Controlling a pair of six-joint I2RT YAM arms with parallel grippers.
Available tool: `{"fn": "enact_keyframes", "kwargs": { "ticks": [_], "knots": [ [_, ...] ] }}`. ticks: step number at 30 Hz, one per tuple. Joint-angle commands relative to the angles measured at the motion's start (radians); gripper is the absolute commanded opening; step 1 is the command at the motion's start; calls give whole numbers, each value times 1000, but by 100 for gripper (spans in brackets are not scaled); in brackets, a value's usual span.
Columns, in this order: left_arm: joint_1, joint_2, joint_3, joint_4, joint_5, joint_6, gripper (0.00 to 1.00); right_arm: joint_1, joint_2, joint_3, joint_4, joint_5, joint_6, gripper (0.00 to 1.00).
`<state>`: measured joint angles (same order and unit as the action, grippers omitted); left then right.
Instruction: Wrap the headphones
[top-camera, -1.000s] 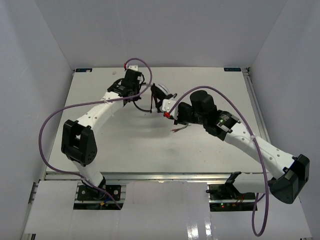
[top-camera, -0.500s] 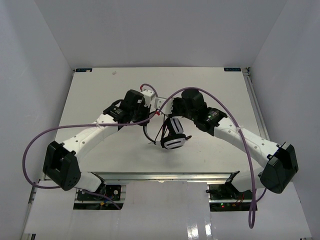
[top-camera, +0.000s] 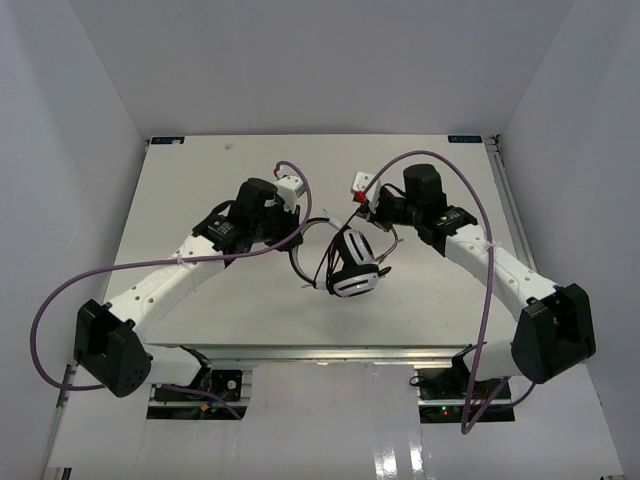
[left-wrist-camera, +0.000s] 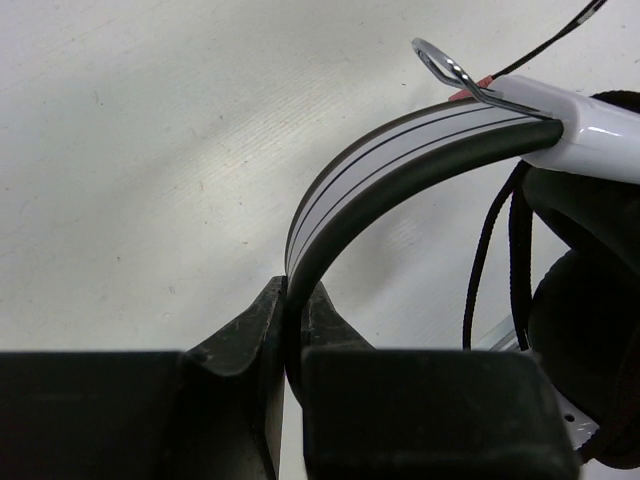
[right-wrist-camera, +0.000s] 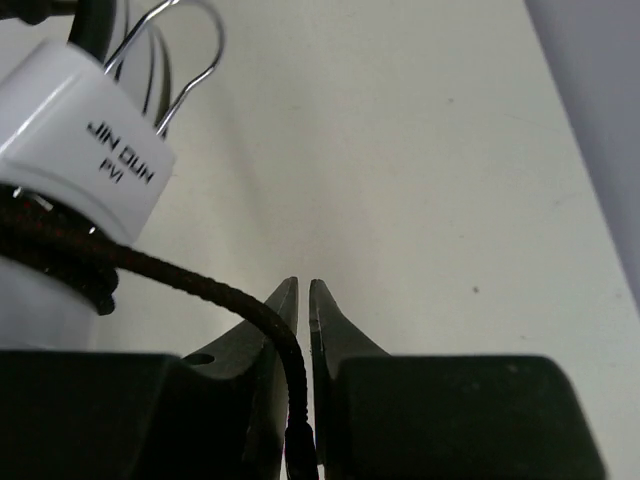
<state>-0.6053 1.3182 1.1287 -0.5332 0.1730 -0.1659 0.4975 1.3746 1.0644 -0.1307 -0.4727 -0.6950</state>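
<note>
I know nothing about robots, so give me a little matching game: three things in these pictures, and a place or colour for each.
Things:
1 headband
2 cord
3 robot cables

Place or colour:
A thick and purple
B pinched in the right gripper
C clamped in the left gripper

Pairs: 1-C, 2-B, 3-A

Through the right wrist camera I read black lettering, "JIN DUN" above "PVI", on the white arm of the headphones (right-wrist-camera: 85, 165).
</note>
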Motion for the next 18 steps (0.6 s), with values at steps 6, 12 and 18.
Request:
{"fn": "enact_keyframes", "kwargs": {
  "ticks": [6,12,18],
  "knots": [
    [-7,-58,240,19,88,-150,0,-80,76,-62,124,-524,306,23],
    [-7,-71,284,13,10,-201,0,-122,86,-134,319,-662,524,28],
    [-7,-68,305,41,-39,-250,0,-144,75,-222,618,-726,777,20]
  ]
}}
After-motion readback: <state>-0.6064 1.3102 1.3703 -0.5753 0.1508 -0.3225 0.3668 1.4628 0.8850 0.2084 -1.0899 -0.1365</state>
